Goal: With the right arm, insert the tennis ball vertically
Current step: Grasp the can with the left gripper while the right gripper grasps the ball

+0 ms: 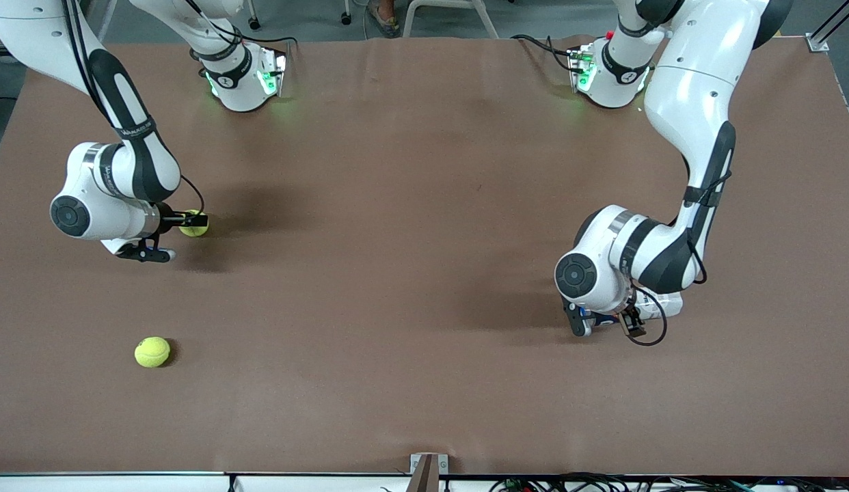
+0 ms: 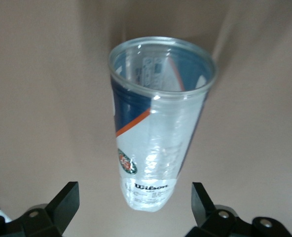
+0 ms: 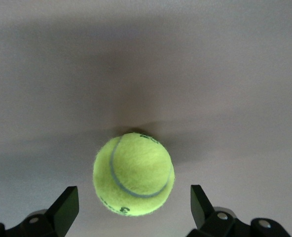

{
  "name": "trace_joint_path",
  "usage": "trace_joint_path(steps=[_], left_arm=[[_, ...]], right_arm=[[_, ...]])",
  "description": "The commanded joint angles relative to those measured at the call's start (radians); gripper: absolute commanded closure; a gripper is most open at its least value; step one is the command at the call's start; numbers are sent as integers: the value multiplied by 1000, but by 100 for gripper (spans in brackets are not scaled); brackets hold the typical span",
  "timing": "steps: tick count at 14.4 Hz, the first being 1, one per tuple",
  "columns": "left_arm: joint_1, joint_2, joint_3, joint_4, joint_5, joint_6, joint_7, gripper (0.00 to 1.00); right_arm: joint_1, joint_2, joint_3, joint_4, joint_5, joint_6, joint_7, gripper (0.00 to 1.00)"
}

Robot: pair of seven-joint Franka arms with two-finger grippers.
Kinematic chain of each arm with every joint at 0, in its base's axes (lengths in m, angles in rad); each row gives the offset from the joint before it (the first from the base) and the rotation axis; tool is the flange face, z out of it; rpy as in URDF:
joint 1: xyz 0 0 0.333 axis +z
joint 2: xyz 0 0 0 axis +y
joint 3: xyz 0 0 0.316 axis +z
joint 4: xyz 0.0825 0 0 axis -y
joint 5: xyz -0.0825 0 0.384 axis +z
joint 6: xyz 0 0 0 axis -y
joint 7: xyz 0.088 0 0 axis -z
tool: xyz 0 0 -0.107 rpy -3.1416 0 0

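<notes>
A yellow-green tennis ball (image 1: 194, 225) lies on the brown table toward the right arm's end. My right gripper (image 1: 175, 238) is low over it and open. In the right wrist view the ball (image 3: 134, 174) sits between and just ahead of the fingertips (image 3: 67, 203), untouched. A clear Wilson ball tube (image 2: 158, 133) with a blue and orange label shows in the left wrist view, its closed base between the open left gripper's (image 2: 135, 205) fingers and its open mouth facing up toward the camera. In the front view the tube (image 1: 664, 304) is mostly hidden under the left arm, beside the left gripper (image 1: 604, 322).
A second tennis ball (image 1: 152, 352) lies nearer the front camera than the right gripper, toward the right arm's end. The brown table (image 1: 397, 273) is bare in the middle. A small bracket (image 1: 428, 468) stands at the table's near edge.
</notes>
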Motion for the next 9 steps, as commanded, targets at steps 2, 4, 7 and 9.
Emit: trace_joint_path(steps=[2, 4, 7, 9], left_arm=[[7, 34, 0, 18, 43, -3, -14, 0], [9, 52, 0, 18, 55, -3, -11, 0], [9, 66, 0, 14, 57, 0, -20, 1], [9, 78, 0, 14, 57, 12, -20, 1]], right_arm=[[-23, 15, 14, -5, -4, 19, 8, 0], [-24, 29, 14, -5, -2, 37, 9, 0], [-26, 35, 14, -4, -2, 41, 9, 1], [-24, 35, 14, -4, -2, 41, 9, 6]])
